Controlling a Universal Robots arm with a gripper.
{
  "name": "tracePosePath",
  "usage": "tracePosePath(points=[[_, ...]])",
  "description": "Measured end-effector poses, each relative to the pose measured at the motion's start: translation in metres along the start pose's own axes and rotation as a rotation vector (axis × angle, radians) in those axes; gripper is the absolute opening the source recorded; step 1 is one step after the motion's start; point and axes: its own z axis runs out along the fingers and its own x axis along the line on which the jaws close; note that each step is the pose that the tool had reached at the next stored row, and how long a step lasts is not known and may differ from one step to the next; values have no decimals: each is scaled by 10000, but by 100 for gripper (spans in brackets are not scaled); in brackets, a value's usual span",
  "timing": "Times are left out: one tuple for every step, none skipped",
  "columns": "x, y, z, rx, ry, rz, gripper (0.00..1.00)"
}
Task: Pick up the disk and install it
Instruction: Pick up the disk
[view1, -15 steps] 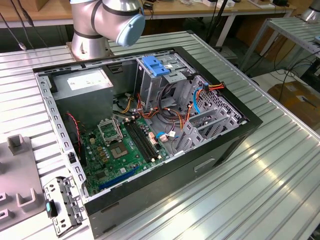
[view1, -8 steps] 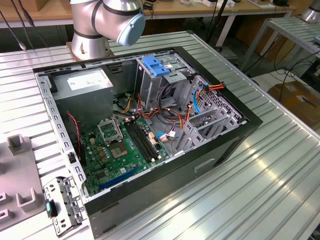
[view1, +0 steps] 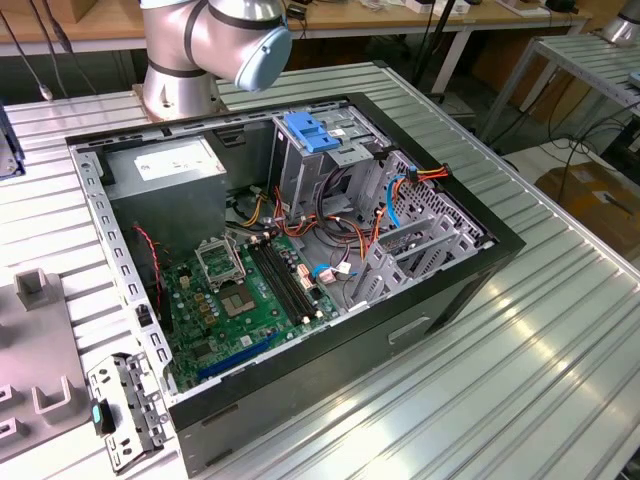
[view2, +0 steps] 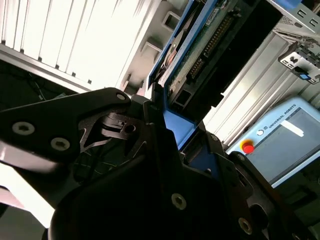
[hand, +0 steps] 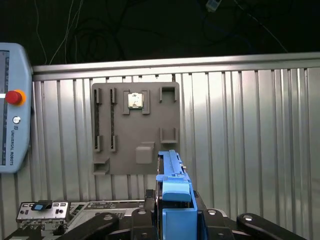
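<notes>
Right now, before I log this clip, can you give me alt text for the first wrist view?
The gripper grips the disk, seen edge-on with its blue rail toward the camera, above a ribbed metal table. Beyond it lies a grey fixture plate carrying a small square chip, with a teach pendant beside the plate.

Disk (hand: 172, 172): glossy blue plastic rails. Gripper (hand: 175, 209): matt black. Table (hand: 250, 125): ribbed shiny metal.

You are in a robotics lab. A robot arm (view1: 200, 45) stands on a ribbed metal table (view1: 560, 340) beside an opened computer case (view1: 400, 320), and a control tablet (hand: 12, 107) with a red stop button (hand: 13, 96) lies at the table. Workbenches (view1: 380, 18) with hanging cables (view1: 430, 50) stand behind.
</notes>
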Motion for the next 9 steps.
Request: tracePosePath(points=[[-1,-30,2,1,0,0,37],[-2,-60,4,1,1,1,37],[-4,-88,6,1,2,0,37],[-5,-118,7,1,4,-1,37],[-6,-145,8,0,4,0,37],[-8,-181,10,1,5,0,37],[-9,-211,12,2,5,1,37],[-11,-257,14,1,7,0,37],[-13,-286,15,1,8,1,37]])
